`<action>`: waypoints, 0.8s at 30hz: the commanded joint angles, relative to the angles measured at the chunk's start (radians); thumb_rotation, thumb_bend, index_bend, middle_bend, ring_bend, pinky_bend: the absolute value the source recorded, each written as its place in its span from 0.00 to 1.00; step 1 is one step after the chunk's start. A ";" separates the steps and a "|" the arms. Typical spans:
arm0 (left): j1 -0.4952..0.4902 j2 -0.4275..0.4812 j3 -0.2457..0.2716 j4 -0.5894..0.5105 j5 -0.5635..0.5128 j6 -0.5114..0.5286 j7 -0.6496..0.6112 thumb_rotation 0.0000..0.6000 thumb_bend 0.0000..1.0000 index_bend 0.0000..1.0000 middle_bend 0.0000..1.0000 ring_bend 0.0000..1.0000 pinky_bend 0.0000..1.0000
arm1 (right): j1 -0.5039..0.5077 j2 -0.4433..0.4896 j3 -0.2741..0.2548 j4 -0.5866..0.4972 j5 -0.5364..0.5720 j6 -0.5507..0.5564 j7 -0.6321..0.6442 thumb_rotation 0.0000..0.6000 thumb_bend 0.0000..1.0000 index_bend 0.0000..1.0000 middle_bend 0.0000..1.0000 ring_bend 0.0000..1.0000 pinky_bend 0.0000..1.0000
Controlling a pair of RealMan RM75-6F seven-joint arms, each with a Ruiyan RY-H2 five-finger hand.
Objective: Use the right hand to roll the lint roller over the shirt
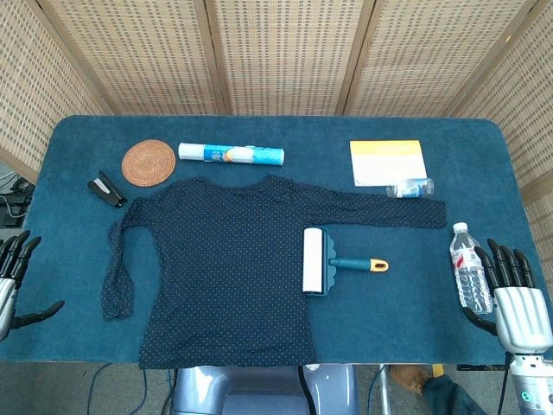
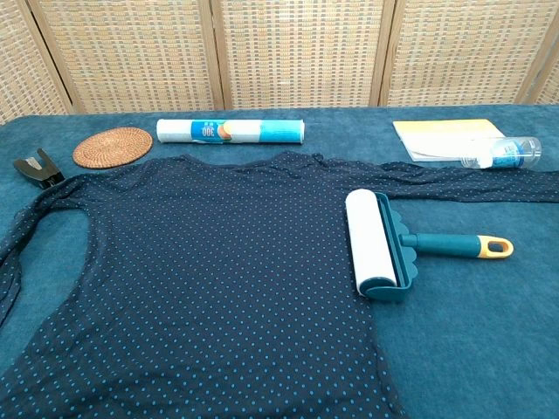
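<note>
Nearby: water bottle [image 1: 471, 278] btwn lint roller [image 1: 316, 261] & right hand [image 1: 516, 303], fingers spread.

Navy blue-dotted shirt [image 1: 220, 259]; white-and-teal lint roller [image 1: 316, 261].
</note>
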State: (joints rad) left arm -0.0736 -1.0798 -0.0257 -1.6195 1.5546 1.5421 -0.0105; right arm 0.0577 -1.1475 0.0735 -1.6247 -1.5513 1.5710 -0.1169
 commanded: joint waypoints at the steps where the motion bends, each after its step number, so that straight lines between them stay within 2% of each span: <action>1: 0.001 -0.003 0.000 0.001 0.002 0.002 0.004 1.00 0.00 0.00 0.00 0.00 0.00 | 0.001 0.004 -0.003 -0.004 0.002 -0.008 0.001 1.00 0.00 0.00 0.00 0.00 0.00; 5: 0.004 -0.010 -0.003 0.004 0.003 0.011 0.014 1.00 0.00 0.00 0.00 0.00 0.00 | 0.021 0.012 -0.002 -0.020 0.009 -0.050 0.000 1.00 0.00 0.00 0.00 0.00 0.00; 6: 0.004 -0.011 -0.003 0.004 0.004 0.012 0.015 1.00 0.00 0.00 0.00 0.00 0.00 | 0.028 0.017 -0.001 -0.025 0.011 -0.064 -0.007 1.00 0.00 0.00 0.01 0.03 0.00; 7: 0.003 -0.013 -0.004 0.005 0.005 0.013 0.018 1.00 0.00 0.00 0.00 0.00 0.00 | 0.042 0.023 0.003 -0.033 0.013 -0.084 -0.021 1.00 0.00 0.00 0.05 0.09 0.00; 8: 0.002 -0.016 -0.005 0.005 0.005 0.011 0.023 1.00 0.00 0.00 0.00 0.00 0.00 | 0.067 0.028 0.017 -0.041 0.014 -0.110 -0.045 1.00 0.00 0.00 0.17 0.24 0.06; 9: -0.001 -0.020 -0.005 0.005 0.007 0.008 0.028 1.00 0.00 0.00 0.00 0.00 0.00 | 0.106 0.033 0.032 -0.056 0.017 -0.158 -0.062 1.00 0.00 0.00 0.34 0.44 0.19; 10: -0.003 -0.022 -0.005 0.005 0.008 0.005 0.030 1.00 0.00 0.00 0.00 0.00 0.00 | 0.137 0.042 0.041 -0.072 0.027 -0.207 -0.061 1.00 0.00 0.00 0.47 0.57 0.32; 11: -0.007 -0.026 -0.006 0.008 0.011 0.002 0.027 1.00 0.00 0.00 0.00 0.00 0.00 | 0.180 0.057 0.051 -0.097 0.042 -0.280 -0.051 1.00 0.00 0.00 0.63 0.72 0.54; 12: -0.010 -0.030 -0.007 0.012 0.011 0.000 0.024 1.00 0.00 0.00 0.00 0.00 0.00 | 0.214 0.071 0.058 -0.117 0.059 -0.340 -0.040 1.00 0.00 0.00 0.74 0.82 0.71; 15: -0.015 -0.039 -0.011 0.026 0.002 -0.011 0.027 1.00 0.00 0.00 0.00 0.00 0.00 | 0.310 0.096 0.089 -0.167 0.138 -0.507 -0.034 1.00 0.00 0.00 0.90 0.95 0.96; 17: -0.020 -0.048 -0.017 0.035 -0.011 -0.020 0.035 1.00 0.00 0.00 0.00 0.00 0.00 | 0.380 0.076 0.120 -0.176 0.208 -0.585 -0.106 1.00 0.00 0.00 0.95 0.99 1.00; 19: -0.022 -0.055 -0.021 0.043 -0.018 -0.024 0.041 1.00 0.00 0.00 0.00 0.00 0.00 | 0.418 0.044 0.133 -0.177 0.270 -0.614 -0.180 1.00 0.00 0.02 0.97 1.00 1.00; 24: -0.030 -0.062 -0.024 0.051 -0.038 -0.046 0.045 1.00 0.00 0.00 0.00 0.00 0.00 | 0.513 -0.065 0.146 -0.164 0.451 -0.650 -0.374 1.00 0.01 0.15 1.00 1.00 1.00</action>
State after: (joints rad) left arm -0.1010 -1.1398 -0.0488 -1.5710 1.5217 1.5011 0.0326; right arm 0.4905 -1.1345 0.1928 -1.7829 -1.2237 0.9608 -0.3529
